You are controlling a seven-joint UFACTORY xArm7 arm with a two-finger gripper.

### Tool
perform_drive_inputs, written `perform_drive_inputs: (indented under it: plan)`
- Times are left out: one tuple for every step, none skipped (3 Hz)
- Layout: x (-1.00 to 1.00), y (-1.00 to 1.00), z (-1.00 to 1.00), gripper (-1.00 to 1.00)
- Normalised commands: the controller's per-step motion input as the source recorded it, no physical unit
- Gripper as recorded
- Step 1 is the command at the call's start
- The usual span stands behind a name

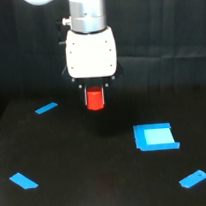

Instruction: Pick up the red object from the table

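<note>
The red object [95,99] is a small, stubby red-orange block held between the two short dark fingers of my gripper [95,97], which is shut on it. It hangs clear of the black table [70,163], under the white gripper body at the upper middle of the exterior view. Its top is visible between the fingers; its lower end sticks out below them.
Several flat blue pieces lie on the table: a thin strip [46,108] at the exterior view's left, a rectangular block [155,137] at the right, a small piece [24,181] at the lower left, another [193,178] at the lower right. A dark draped backdrop [160,31] hangs behind.
</note>
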Motion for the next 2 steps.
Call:
perform_drive_inputs:
  plan:
    - [-0.03, 0.02, 0.92, -0.98]
    - [-0.05, 0.03, 0.67, -0.91]
